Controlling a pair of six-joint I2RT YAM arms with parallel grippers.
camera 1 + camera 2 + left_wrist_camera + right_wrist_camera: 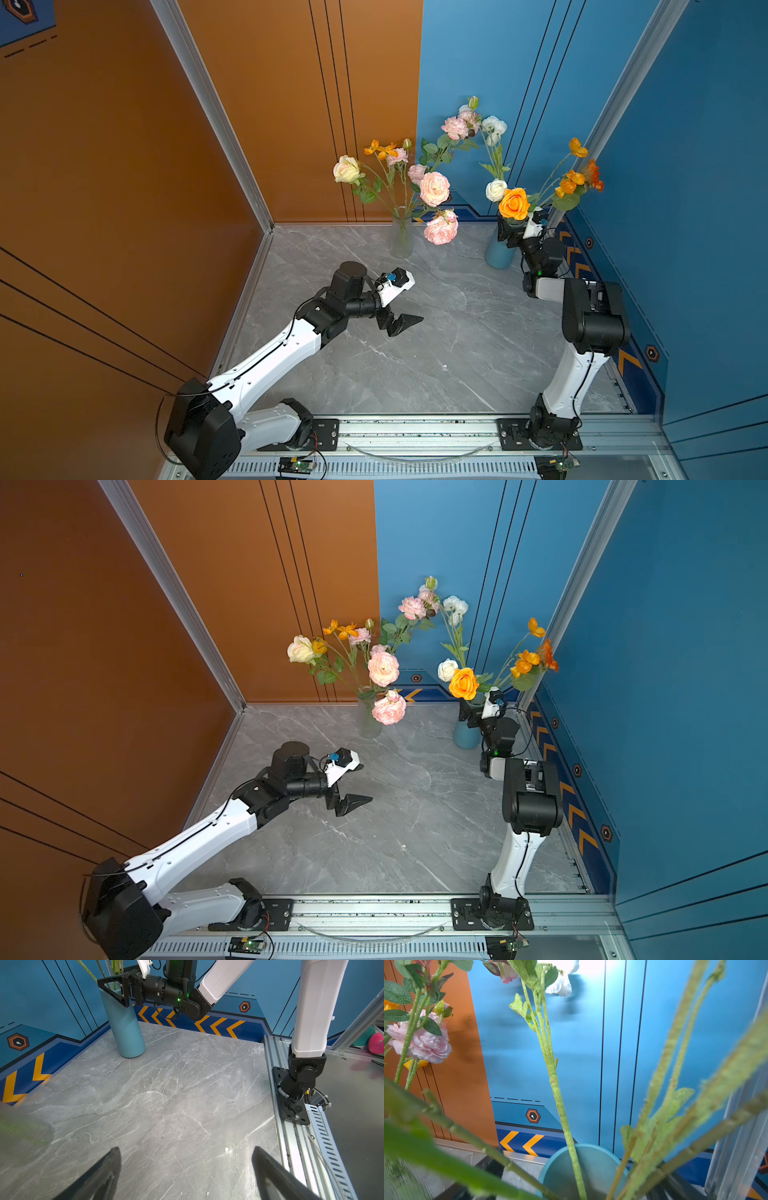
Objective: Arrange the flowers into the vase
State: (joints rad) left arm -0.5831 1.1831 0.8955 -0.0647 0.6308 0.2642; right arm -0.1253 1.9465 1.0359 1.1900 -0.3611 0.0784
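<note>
Black fingers of the right gripper (111, 986) stand spread at the mouth of the blue vase (124, 1028), green stems of the flowers (559, 1093) crowding between them (none gripped), while the left gripper (405, 325), likewise spread and empty, hovers over the marble tabletop (436, 353) near the glass vase (401, 237).

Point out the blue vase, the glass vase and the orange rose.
blue vase (497, 254): in a top view, on its lower body.
glass vase (401, 239): in a top view, on its mid-body.
orange rose (514, 203): in a top view, on the bloom's centre.
</note>
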